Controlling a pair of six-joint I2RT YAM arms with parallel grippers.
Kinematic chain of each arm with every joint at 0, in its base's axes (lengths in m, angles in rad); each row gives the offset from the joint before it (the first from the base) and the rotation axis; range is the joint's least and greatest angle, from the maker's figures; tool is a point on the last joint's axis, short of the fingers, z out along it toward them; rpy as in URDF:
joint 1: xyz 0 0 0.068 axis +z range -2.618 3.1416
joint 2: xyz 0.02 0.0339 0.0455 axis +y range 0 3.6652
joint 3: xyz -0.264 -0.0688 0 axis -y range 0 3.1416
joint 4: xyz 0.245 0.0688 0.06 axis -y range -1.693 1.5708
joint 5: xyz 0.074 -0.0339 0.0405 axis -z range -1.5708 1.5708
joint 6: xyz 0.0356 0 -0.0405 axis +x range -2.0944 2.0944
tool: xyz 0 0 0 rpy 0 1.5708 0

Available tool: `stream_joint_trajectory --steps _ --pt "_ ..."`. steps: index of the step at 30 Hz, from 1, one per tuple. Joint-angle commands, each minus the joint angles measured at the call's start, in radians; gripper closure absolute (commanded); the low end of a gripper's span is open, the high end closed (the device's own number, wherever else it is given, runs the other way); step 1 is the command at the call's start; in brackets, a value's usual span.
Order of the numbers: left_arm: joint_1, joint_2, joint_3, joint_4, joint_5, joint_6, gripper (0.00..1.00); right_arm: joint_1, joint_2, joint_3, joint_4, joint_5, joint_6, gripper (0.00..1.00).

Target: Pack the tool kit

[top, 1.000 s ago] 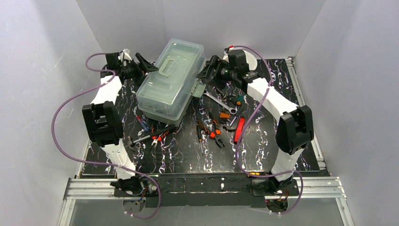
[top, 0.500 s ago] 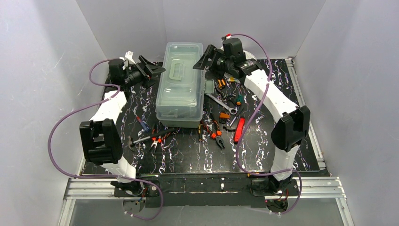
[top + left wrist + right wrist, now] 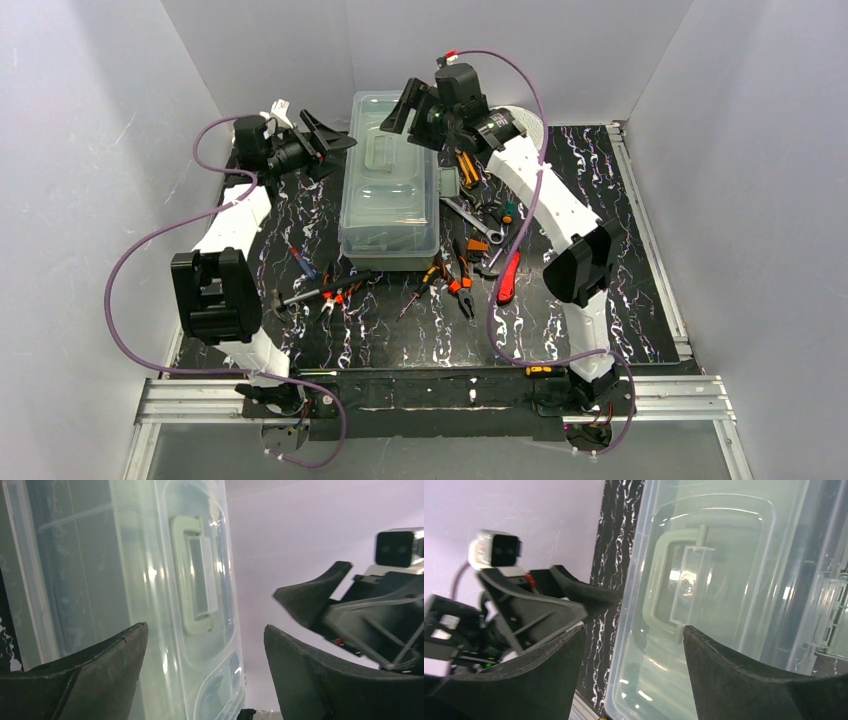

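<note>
Black marbled counter (image 3: pixel 620 200) between white walls carried the toolbox (image 3: pixel 392 215) at its middle rear, translucent lid down and sage-green handle (image 3: pixel 378 152) on top. The left end effector (image 3: pixel 335 148) hung just beside the box's left flank, jaws spread wide and holding nothing. The right end effector (image 3: pixel 405 118) hovered over the far end of the lid, slightly less wide and empty. Packing looked barely begun: orange-handled pliers (image 3: pixel 455 282), red knife (image 3: pixel 508 275), wrench (image 3: pixel 470 217) and screwdrivers (image 3: pixel 303 263) lay loose around the box's near and right sides. By my reading, the lid needed opening before any tool could go in, then latching afterwards.
</note>
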Motion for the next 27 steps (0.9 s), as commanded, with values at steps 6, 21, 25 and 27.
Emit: stream_joint_trajectory --steps 6,21,25,27 --pt "-0.018 0.162 0.171 -0.074 -0.003 0.057 0.17 0.021 0.064 0.049 0.05 0.031 -0.043 0.22" --pt "-0.186 0.034 0.008 0.055 -0.028 0.011 0.28 0.015 0.025 -0.02 0.028 0.054 -0.09 0.26" --pt "-0.187 0.011 -0.027 0.03 -0.022 0.037 0.37 0.014 0.03 -0.017 -0.005 0.091 -0.095 0.26" --pt "-0.187 0.012 -0.04 0.038 -0.01 0.039 0.43 0.014 0.039 -0.011 -0.022 0.117 -0.096 0.27"
